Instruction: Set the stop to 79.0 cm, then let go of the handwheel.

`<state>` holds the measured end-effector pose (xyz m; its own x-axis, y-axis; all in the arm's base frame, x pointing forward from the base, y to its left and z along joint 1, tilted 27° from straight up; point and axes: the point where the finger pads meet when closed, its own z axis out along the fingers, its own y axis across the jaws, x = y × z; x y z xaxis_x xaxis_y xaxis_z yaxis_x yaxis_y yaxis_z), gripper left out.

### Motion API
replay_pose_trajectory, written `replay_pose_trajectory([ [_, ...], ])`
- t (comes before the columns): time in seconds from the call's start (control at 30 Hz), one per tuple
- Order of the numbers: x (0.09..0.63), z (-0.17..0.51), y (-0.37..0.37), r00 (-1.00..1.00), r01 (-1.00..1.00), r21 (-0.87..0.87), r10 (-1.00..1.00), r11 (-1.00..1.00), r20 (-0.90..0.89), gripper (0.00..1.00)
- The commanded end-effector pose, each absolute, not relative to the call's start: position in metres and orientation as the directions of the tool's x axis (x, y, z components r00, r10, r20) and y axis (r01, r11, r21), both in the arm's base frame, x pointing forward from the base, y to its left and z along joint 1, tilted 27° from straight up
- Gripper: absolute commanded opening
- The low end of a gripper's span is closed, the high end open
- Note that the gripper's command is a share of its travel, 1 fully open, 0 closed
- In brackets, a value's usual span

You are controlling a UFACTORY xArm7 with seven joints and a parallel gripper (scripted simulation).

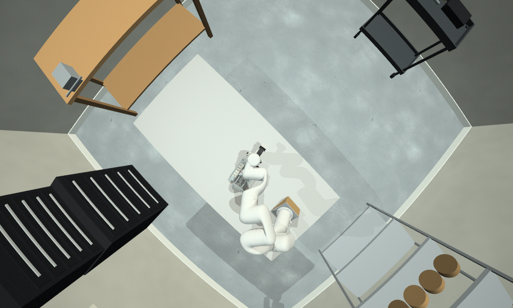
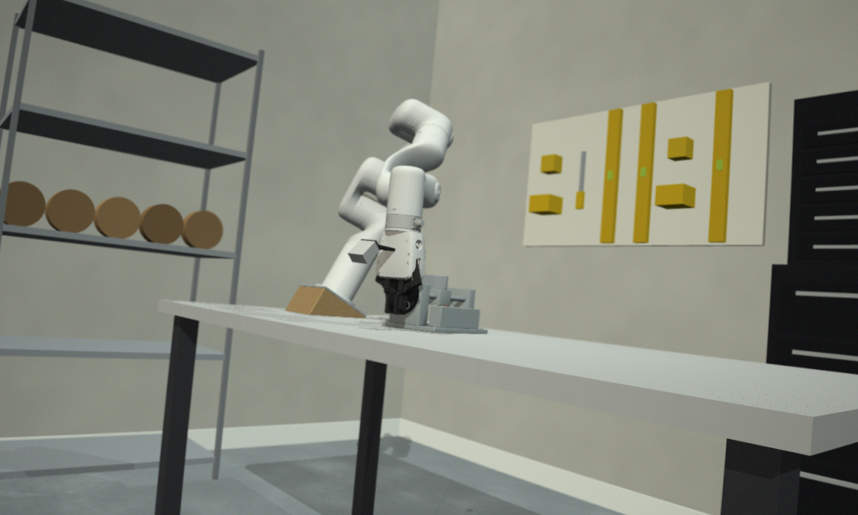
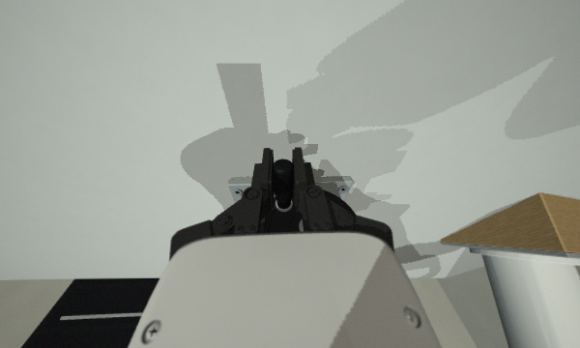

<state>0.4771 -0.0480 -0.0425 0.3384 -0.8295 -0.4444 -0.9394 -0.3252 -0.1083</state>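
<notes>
The grey stop device stands on the white table, beside my gripper. A plate edge shows behind the fingers in the wrist view. My gripper points down at the device's end and is shut on the black knob of the handwheel. The knob sits between both fingers. The dark handwheel is mostly hidden by the fingers. The stop and its scale are too small to read in the top view and are partly covered by the arm.
The arm's wooden base block stands on the table near the device. A shelf rack with round wooden discs, a black drawer cabinet, a wooden bench and a black cart stand around the table.
</notes>
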Motion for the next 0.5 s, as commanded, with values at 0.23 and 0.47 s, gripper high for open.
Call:
replay_pose_trajectory([
  [0.23, 0.485, -0.033, -0.052, 0.338, -0.94, -0.111, -0.831, -0.323, -0.441, 0.06],
  [0.47, 0.487, -0.028, -0.053, 0.338, -0.94, -0.111, -0.831, -0.323, -0.441, 0.06],
])
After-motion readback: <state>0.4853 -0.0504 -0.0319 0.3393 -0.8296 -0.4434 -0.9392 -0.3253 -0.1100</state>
